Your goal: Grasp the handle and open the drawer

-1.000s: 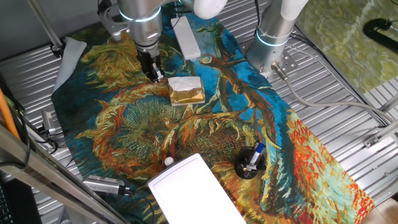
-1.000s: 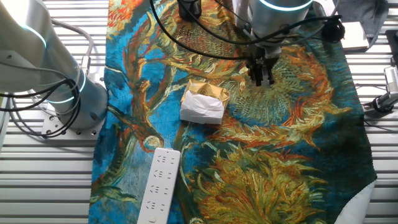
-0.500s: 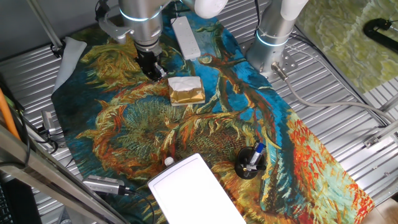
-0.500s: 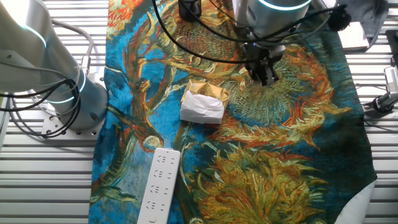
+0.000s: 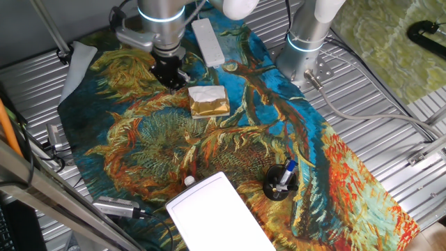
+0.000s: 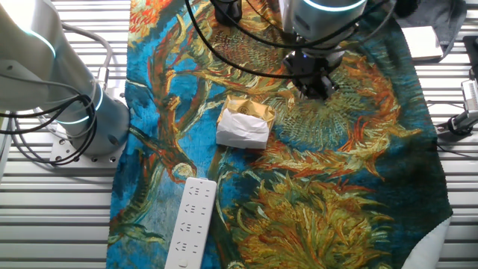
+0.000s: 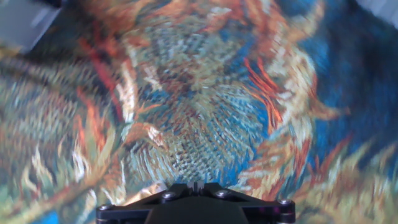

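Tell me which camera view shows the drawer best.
One fixed view: the drawer sits near the bottom edge, its flat white top mostly in frame. The other fixed view catches at most a bit of it at the top edge, behind the arm. The hand view shows just cloth.

Printed cloth [image 5: 230,139] under the gripper [image 5: 171,80], matt and woven-looking. Beside it, a block [image 5: 208,102] with shiny gold foil and white paper. Far off, the drawer [image 5: 219,213]: smooth white plastic. Ribbed metal table [image 5: 390,104].
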You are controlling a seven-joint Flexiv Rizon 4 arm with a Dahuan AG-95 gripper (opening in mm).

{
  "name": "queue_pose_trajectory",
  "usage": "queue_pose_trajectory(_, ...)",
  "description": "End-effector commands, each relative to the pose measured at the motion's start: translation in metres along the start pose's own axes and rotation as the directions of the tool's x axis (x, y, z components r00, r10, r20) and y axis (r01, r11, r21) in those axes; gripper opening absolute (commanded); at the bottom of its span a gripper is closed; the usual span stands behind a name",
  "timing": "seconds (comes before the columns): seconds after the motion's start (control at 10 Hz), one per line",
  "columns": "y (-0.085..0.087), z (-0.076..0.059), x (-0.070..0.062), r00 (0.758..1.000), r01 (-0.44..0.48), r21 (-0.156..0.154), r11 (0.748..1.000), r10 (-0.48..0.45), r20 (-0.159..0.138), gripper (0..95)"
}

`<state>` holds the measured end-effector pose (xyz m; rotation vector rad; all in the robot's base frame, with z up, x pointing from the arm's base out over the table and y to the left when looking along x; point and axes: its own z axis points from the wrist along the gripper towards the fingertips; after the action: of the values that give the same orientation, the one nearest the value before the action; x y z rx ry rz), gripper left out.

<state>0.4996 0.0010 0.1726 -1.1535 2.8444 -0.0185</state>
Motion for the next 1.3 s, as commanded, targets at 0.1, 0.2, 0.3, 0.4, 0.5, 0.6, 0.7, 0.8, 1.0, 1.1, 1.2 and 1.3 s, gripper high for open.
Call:
queue_pose_trajectory(0.1,0.0,-0.002,-0.001,0.955,0.296,0.04,0.955,-0.297,0.024,0.0)
queue_pose_trajectory(0.2,0.0,-0.003,-0.001,0.94,0.338,0.049,0.94,-0.34,0.022,0.0)
queue_pose_trajectory(0.3,-0.003,-0.005,-0.004,0.916,0.397,0.068,0.915,-0.4,0.026,0.0)
queue_pose_trajectory(0.4,-0.005,-0.005,-0.006,0.908,0.415,0.073,0.907,-0.417,0.027,0.0)
queue_pose_trajectory(0.5,-0.012,-0.008,-0.014,0.894,0.444,0.079,0.893,-0.447,0.03,0.0)
queue_pose_trajectory(0.6,-0.015,-0.009,-0.018,0.887,0.458,0.079,0.885,-0.462,0.03,0.0)
queue_pose_trajectory(0.7,-0.02,-0.011,-0.025,0.87,0.489,0.082,0.868,-0.492,0.025,0.0)
queue_pose_trajectory(0.8,-0.026,-0.013,-0.037,0.846,0.529,0.083,0.845,-0.532,0.023,0.0)
queue_pose_trajectory(1.0,-0.03,-0.011,-0.052,0.828,0.555,0.08,0.828,-0.559,0.036,0.0)
queue_pose_trajectory(1.1,-0.03,-0.007,-0.06,0.824,0.56,0.078,0.825,-0.564,0.044,0.0)
queue_pose_trajectory(1.2,-0.029,-0.002,-0.068,0.82,0.566,0.076,0.821,-0.57,0.055,0.0)
queue_pose_trajectory(1.3,-0.028,0.002,-0.075,0.817,0.569,0.076,0.819,-0.574,0.06,0.0)
